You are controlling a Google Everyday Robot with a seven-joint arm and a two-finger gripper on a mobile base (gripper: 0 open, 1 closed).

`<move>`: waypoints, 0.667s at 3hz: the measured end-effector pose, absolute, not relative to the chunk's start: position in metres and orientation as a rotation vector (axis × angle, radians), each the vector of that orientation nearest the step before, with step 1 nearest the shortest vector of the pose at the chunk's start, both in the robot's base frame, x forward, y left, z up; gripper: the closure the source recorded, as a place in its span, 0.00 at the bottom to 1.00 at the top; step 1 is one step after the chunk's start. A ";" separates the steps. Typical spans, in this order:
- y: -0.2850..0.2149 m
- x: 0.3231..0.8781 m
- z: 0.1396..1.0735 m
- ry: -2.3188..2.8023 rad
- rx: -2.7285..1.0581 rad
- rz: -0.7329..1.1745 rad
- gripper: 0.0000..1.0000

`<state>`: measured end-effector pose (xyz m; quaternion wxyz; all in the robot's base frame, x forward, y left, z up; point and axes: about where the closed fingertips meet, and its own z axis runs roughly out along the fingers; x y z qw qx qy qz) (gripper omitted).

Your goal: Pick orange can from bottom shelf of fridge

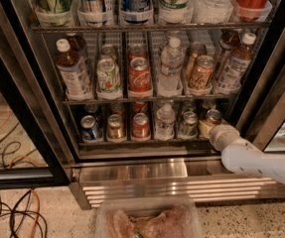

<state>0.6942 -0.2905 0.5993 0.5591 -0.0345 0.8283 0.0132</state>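
The fridge stands open in front of me, its racks full of drinks. Down on the bottom shelf the cans sit in lanes: a blue can at the left, then a gold-brown can, a red can, a small water bottle and a greenish can. The orange can is upright at the front of the far-right lane, its silver top showing.

The white arm reaches in low from the right, over the steel base, and the hand is at the shelf's front edge, right up against the lower part of the orange can. From where I stand I cannot tell how far the hand is open, nor whether it has hold of the can.

On the speckled floor before the fridge sits a clear plastic tub with something pinkish in it, and cables lie tangled at the left.
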 end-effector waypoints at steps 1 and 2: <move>-0.297 0.701 0.596 1.948 -0.072 0.017 0.46; -0.297 0.701 0.596 1.948 -0.072 0.017 0.65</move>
